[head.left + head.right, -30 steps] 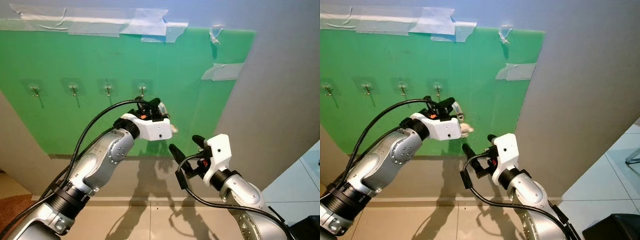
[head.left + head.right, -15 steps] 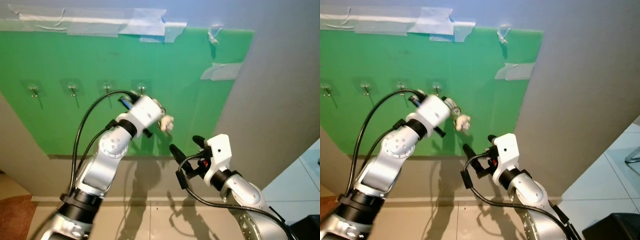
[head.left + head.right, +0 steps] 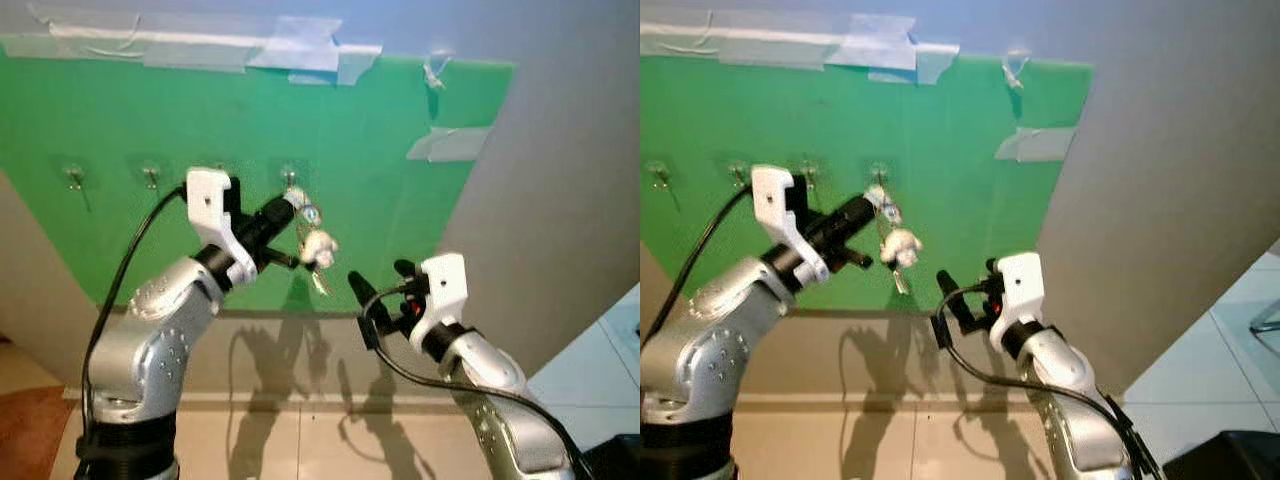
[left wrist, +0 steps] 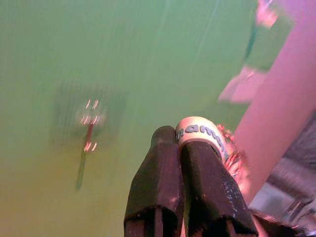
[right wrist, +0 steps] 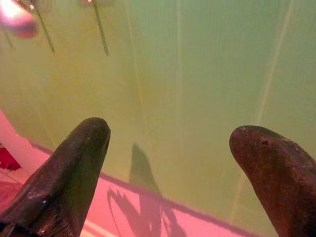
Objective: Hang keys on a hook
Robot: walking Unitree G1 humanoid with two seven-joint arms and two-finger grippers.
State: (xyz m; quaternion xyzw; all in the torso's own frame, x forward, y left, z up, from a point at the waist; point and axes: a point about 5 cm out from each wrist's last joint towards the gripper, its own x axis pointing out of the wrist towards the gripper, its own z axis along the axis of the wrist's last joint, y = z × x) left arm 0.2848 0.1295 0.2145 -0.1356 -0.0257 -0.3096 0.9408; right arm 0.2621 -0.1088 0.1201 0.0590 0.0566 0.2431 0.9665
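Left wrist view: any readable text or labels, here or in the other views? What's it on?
"nama": partial grey lettering on the white cylindrical tag of the keys, pinched by the left gripper; the rest is cut off by the fingers.
Green wall board, clear tape strips, metal hooks: no text.

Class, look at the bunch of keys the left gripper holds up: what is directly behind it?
Behind the keys, held by the left gripper, is the green board taped to the wall. The rightmost hook sits just above. Whether the ring touches it is unclear.
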